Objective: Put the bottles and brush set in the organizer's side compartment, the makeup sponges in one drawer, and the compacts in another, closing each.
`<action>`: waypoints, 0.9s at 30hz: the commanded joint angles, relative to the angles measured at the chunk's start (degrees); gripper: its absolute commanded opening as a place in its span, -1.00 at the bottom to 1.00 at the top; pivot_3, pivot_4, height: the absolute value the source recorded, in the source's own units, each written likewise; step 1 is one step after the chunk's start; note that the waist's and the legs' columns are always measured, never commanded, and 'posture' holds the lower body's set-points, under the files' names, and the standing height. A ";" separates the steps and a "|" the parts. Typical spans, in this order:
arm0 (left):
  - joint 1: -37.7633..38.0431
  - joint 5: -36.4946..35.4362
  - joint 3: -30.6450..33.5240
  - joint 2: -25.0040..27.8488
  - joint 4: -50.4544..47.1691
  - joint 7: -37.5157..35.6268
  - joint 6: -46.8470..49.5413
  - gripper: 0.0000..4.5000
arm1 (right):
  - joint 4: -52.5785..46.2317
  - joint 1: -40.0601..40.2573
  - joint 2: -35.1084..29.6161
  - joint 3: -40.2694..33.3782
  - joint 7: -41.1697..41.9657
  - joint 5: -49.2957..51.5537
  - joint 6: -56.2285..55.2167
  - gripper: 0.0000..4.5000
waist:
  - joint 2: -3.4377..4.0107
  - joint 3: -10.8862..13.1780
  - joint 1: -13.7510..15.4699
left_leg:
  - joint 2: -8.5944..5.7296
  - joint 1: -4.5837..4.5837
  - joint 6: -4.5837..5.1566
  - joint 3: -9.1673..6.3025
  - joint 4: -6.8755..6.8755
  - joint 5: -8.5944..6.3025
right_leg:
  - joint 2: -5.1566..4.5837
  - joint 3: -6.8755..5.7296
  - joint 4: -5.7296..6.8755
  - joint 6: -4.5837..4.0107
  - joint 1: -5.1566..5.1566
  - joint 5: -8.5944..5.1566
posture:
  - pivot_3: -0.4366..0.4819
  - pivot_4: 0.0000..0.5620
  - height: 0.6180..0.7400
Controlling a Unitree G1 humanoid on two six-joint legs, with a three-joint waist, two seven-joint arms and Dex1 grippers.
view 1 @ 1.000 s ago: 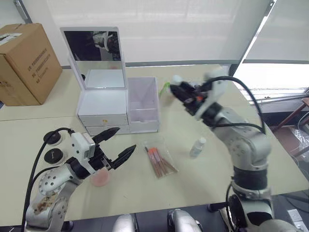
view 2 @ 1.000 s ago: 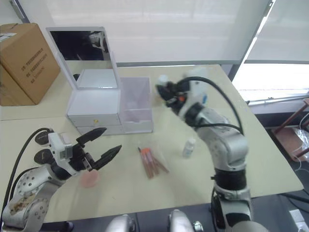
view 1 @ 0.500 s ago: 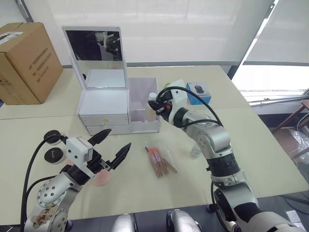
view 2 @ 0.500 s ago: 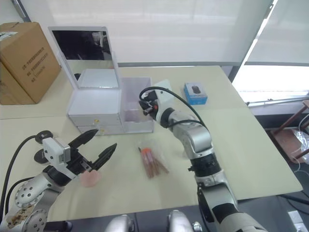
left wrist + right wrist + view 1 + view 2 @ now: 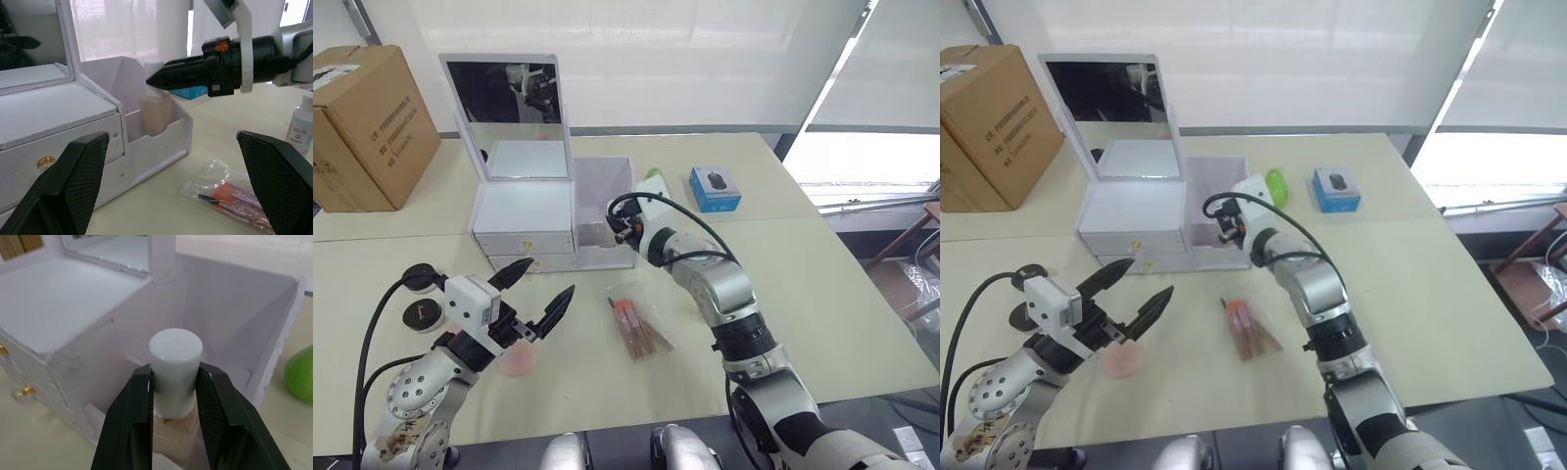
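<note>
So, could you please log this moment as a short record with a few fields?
right gripper: shut on the amber bottle by its white cap, upright inside the side compartment
left gripper: jaws open, holding nothing, above a makeup sponge
clear bottle: standing on the table
brush set: on the table, in front of the organizer
drawers: both closed

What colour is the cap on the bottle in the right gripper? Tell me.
White, on the bottle of peach-amber liquid; the right wrist view shows it best.
</note>
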 commanded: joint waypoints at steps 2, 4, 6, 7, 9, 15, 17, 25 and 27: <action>-1.44 -0.68 0.42 0.54 -2.26 0.43 0.23 1.00 | 1.07 0.46 0.82 0.23 -0.06 -1.47 -0.17 -0.59 | 0.00 0.00 -0.08 | 0.00 0.01 0.00 0.00 0.00 0.00 | 0.00 0.00 0.00 -0.01 0.00 0.01 | -0.05 -0.47 1.00; -1.50 -0.79 0.45 0.65 -2.25 0.23 0.33 1.00 | 1.56 0.69 1.15 0.07 -0.12 -1.85 -0.37 -0.59 | -0.01 -0.01 -0.14 | 0.00 0.07 0.00 0.00 0.00 0.00 | 0.02 0.00 0.00 0.00 0.03 0.00 | -0.05 -0.47 1.00; -1.40 -0.88 0.47 0.73 -2.21 0.03 0.42 1.00 | 1.63 0.81 1.53 -0.24 -0.28 -2.04 -0.36 -0.59 | -0.01 -0.01 -0.14 | 0.01 0.11 0.00 -0.01 -0.02 0.00 | 0.02 0.00 0.00 0.07 0.04 -0.04 | -0.05 -0.47 1.00; -1.29 -0.77 0.48 0.80 -2.10 -0.02 0.45 1.00 | 1.61 0.84 1.77 -0.44 -0.33 -2.11 -0.40 -0.59 | -0.01 -0.01 -0.14 | 0.01 0.11 0.00 -0.01 -0.03 0.00 | 0.02 0.00 0.00 0.07 0.04 -0.05 | -0.05 -0.47 1.00; -1.24 -0.68 0.59 0.84 -1.89 -0.10 0.51 1.00 | 1.33 0.85 2.31 -1.05 -0.34 -2.03 -0.65 -0.59 | -0.01 -0.01 -0.14 | 0.01 0.12 0.00 0.00 -0.04 0.00 | 0.02 0.00 0.00 0.08 0.04 -0.05 | -0.05 -0.47 1.00; -1.48 -0.67 0.74 1.08 -1.10 -0.82 0.35 1.00 | -1.76 0.29 3.41 -3.34 0.51 -0.47 -1.76 0.33 | 0.02 0.01 -0.14 | 0.01 0.09 0.00 0.00 -0.06 0.00 | 0.01 0.01 0.00 0.08 0.00 -0.05 | -0.05 -0.47 1.00; -1.34 -0.85 0.77 1.25 -0.69 -1.29 0.41 1.00 | -4.24 0.03 3.15 -4.15 1.06 -0.01 -2.37 0.63 | 0.02 0.01 -0.11 | 0.01 0.08 0.00 0.00 -0.07 0.00 | 0.01 0.00 -0.01 0.08 0.00 -0.05 | -0.05 -0.47 1.00; -0.03 -7.06 10.08 9.55 9.35 -11.46 2.51 1.00 | -23.49 2.41 -5.02 -10.81 8.20 9.36 3.55 0.99 | 0.02 0.03 0.11 | 0.04 0.01 -0.01 0.00 -0.15 0.00 | -0.03 -0.10 -0.04 0.07 -0.11 -0.08 | -0.05 -0.47 1.00; 0.45 -8.87 14.67 13.75 13.98 -14.84 4.29 1.00 | -27.91 5.08 -10.28 -15.06 11.77 13.56 5.56 0.99 | 0.01 0.04 0.12 | 0.06 0.05 -0.01 0.00 -0.22 -0.01 | -0.06 -0.17 -0.06 0.05 -0.14 -0.13 | -0.05 -0.47 1.00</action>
